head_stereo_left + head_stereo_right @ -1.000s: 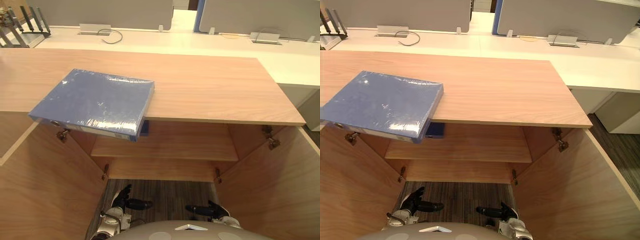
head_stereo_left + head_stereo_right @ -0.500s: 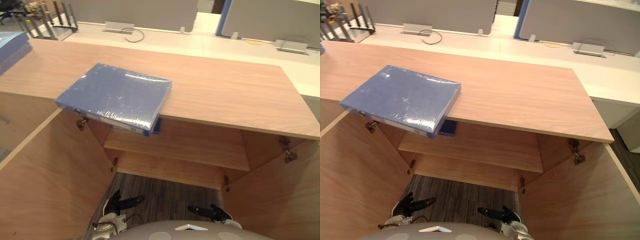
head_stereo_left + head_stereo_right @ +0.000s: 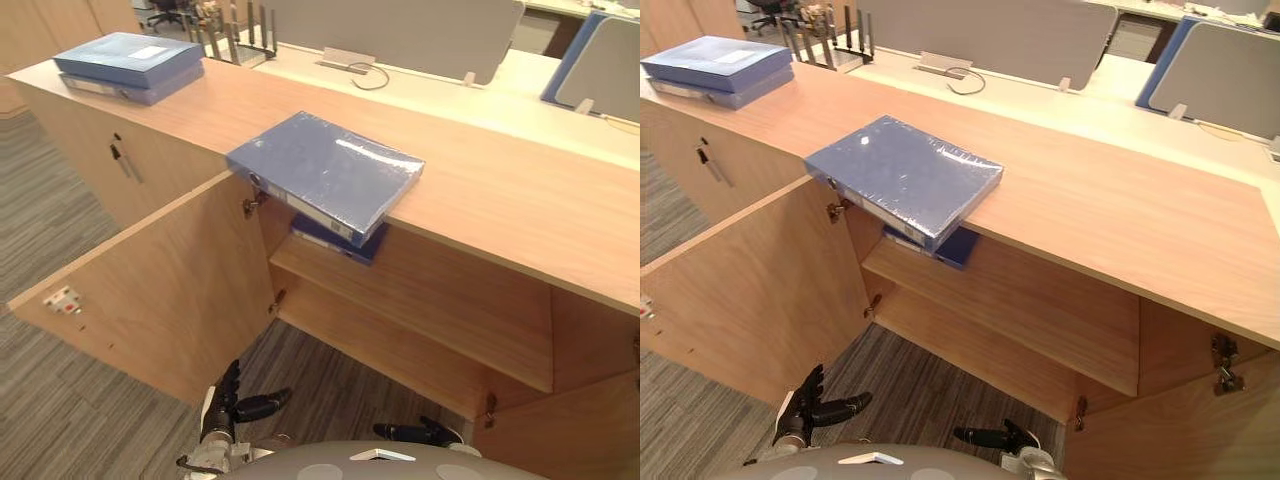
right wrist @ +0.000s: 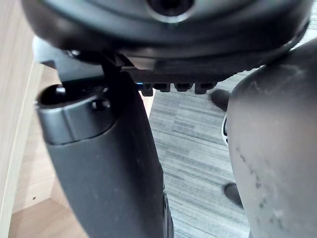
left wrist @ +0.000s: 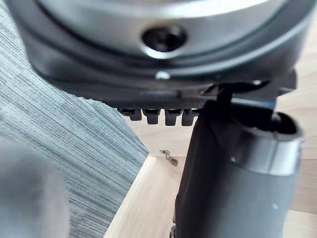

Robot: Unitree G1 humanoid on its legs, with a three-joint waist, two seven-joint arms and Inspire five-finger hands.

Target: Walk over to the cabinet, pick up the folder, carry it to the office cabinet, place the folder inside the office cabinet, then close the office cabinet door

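2 straight-fingered, empty hands, left hand (image 3: 232, 405) and right hand (image 3: 425, 434), below blue folder (image 3: 330, 172).

shelf folder (image 3: 338, 238) mostly hidden | right door (image 3: 1165, 440) cut off by edge

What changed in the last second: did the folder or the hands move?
Nothing was moved or grasped. The head camera swung to the robot's left, bringing the open left cabinet door and a stack of folders at the far left of the cabinet top into view. The blue folder still overhangs the front edge. Left hand and right hand still hang low, open, empty.
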